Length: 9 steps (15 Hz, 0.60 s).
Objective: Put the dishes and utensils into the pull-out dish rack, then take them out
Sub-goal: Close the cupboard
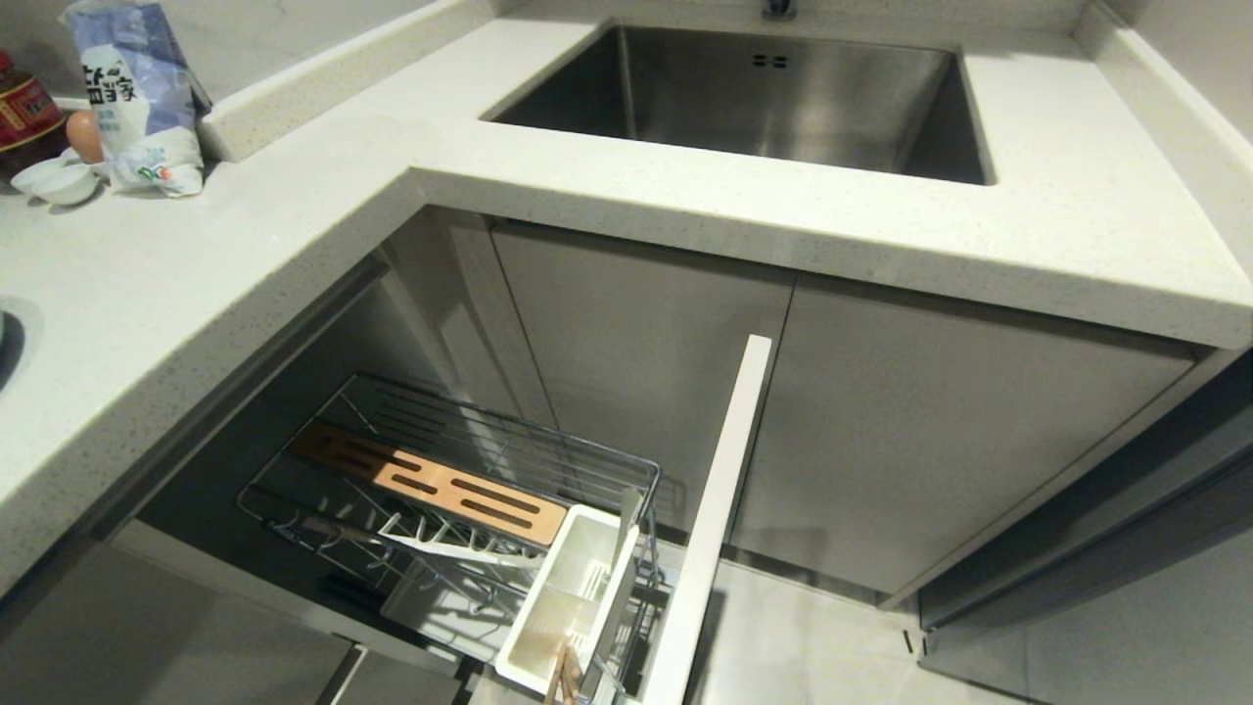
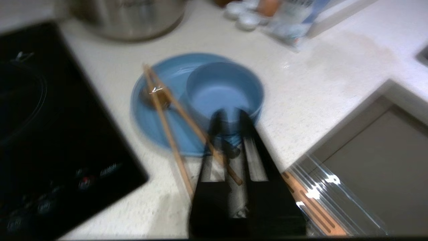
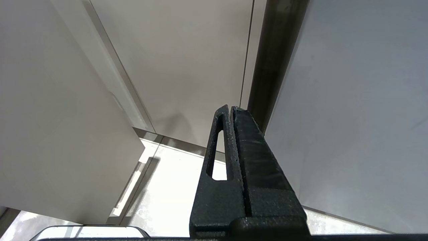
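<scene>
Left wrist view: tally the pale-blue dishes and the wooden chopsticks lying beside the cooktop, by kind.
Plate: 1
Bowl: 1
Chopsticks: 2 sticks
Total: 4

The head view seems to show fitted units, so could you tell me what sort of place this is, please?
Most likely a home kitchen: a steel sink is set into a pale stone-look countertop, a pull-out dish rack stands open below it, and the left wrist view shows a black induction hob.
</scene>
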### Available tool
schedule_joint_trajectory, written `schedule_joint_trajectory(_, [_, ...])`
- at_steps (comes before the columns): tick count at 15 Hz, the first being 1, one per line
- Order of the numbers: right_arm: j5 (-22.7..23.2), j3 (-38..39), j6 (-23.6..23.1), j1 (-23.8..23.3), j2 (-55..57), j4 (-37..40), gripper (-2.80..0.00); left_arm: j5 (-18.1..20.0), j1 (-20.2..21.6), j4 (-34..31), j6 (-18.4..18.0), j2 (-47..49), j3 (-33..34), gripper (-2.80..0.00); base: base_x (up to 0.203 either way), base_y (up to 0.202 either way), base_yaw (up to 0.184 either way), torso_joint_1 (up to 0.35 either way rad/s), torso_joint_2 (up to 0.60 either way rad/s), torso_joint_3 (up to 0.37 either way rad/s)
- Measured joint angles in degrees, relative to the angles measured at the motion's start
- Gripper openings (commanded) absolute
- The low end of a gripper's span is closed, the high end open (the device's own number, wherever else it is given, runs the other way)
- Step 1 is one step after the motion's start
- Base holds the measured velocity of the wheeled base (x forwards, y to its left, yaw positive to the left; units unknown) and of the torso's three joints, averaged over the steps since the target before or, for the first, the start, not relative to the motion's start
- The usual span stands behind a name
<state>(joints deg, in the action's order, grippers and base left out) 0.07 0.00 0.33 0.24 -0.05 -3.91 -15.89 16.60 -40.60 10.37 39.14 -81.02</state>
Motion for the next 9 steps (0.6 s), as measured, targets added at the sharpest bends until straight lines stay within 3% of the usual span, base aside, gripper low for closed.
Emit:
schedule_joint_trajectory(4, [0.0, 0.0, 0.0, 0.0, 0.0, 0.0, -2.8, 3.08, -7.04, 7.06, -5.5, -7.18, 8.66, -2.8, 0.0, 0.0, 0.0, 0.0, 0.0, 0.0])
schedule_joint_trajectory(9, [0.0, 0.0, 0.02, 0.0, 0.0, 0.0, -2.8, 11.08, -12.82, 14.14, -13.63, -20.39, 30.11, -2.8, 0.0, 0.0, 0.0, 0.0, 0.0, 0.0])
